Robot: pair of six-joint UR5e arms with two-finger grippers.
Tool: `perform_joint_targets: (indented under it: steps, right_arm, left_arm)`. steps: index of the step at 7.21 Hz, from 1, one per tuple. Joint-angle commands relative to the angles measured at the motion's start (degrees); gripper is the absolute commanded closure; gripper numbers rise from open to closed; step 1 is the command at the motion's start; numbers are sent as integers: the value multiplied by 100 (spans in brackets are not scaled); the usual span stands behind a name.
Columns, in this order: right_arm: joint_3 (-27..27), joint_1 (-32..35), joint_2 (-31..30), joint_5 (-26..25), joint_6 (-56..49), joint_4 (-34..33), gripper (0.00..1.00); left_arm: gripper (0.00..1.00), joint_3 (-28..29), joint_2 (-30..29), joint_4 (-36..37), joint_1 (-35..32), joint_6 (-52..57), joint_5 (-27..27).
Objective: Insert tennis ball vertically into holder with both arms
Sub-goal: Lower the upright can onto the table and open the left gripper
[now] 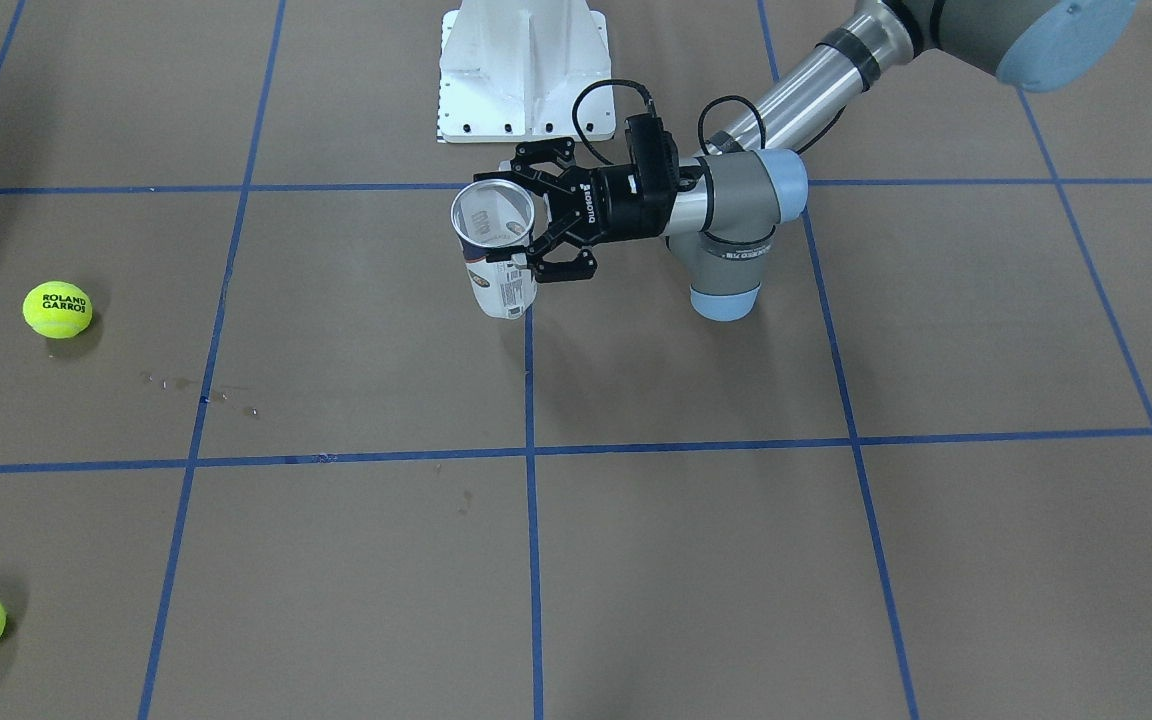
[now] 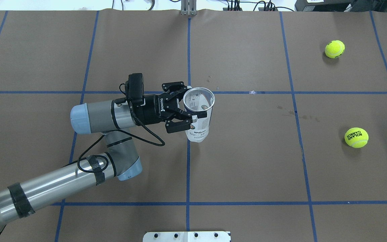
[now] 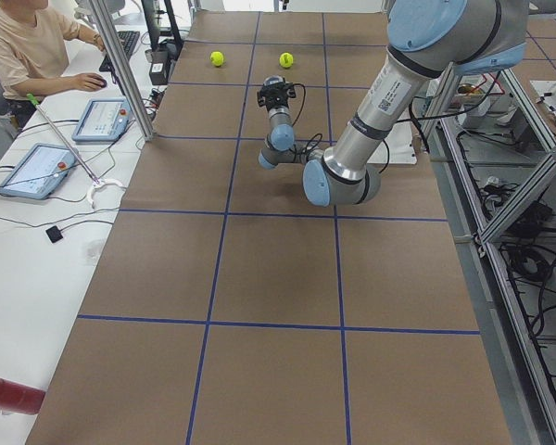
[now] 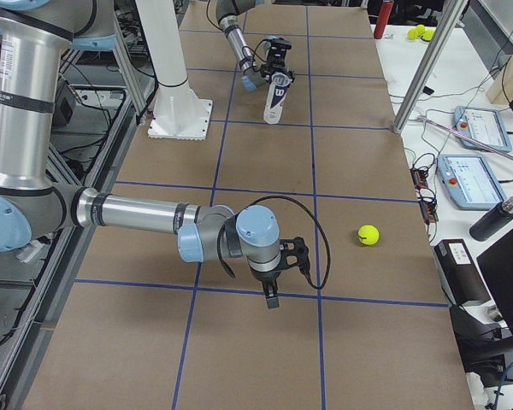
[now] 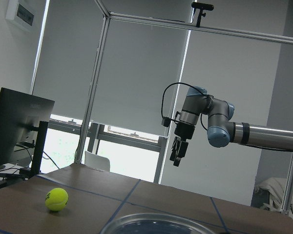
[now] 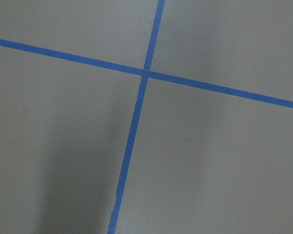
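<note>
clear rim of the holder [image 5: 161, 225] runs along the bottom of the left wrist view. the holder [image 2: 198, 116] is at about the middle of the worktop [image 2: 247, 161], mouth up and close to upright; i cannot tell whether its base rests on the surface. the left gripper [image 2: 191, 107] has its fingers clamped on the upper wall, just under the rim.

the right gripper [image 5: 177, 152] hangs fingers-down toward the worktop's right end with no ball in it; its fingers are wide apart.

the nearer tennis ball [image 2: 356, 137] lies by the right edge, and a second tennis ball [image 2: 335, 49] lies toward the far right corner.

the step in hand looks like setting the holder down. it would go best with the left arm holding the mouth level until the base rests on the worktop.
</note>
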Motion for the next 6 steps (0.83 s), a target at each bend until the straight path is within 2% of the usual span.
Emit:
perform_joint_targets:
  steps: [1, 4, 6]
  right_arm:
    - [3, 0, 10, 8, 0, 0, 0]
    - [3, 0, 10, 8, 0, 0, 0]
    - [3, 0, 19, 8, 0, 0, 0]
  left_arm:
    - [38, 84, 30, -69, 182, -44, 143]
    - [34, 119, 179, -183, 209, -35, 187]
    - [19, 119, 180, -193, 209, -35, 266]
